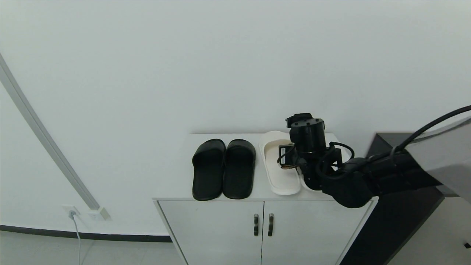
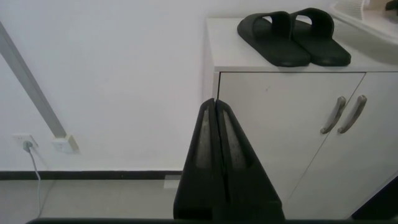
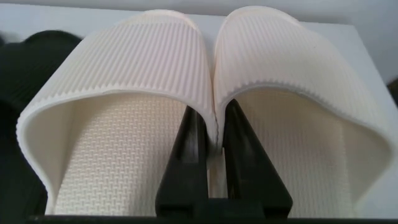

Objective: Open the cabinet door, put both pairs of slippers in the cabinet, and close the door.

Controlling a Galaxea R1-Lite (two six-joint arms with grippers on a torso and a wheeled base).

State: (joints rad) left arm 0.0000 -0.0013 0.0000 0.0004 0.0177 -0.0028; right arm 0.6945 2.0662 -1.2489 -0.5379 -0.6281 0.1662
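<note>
A white cabinet point(image 1: 184, 186) stands with both doors shut, their two handles point(image 1: 263, 224) side by side at the middle. On its top lie a black pair of slippers point(image 1: 223, 169) and, to the right, a white pair point(image 1: 279, 167). My right gripper point(image 3: 214, 118) has one finger inside each white slipper point(image 3: 124, 68) and is shut on the two inner strap edges pressed together. My left gripper point(image 2: 215, 106) is shut on nothing, low and left of the cabinet, facing the door handles point(image 2: 345, 114) and the black slippers point(image 2: 292, 37).
A dark piece of furniture point(image 1: 390, 221) adjoins the cabinet's right side. A wall socket with a cable point(image 1: 71, 212) and a slanted conduit point(image 1: 40, 132) are on the wall to the left. Open floor lies left of the cabinet.
</note>
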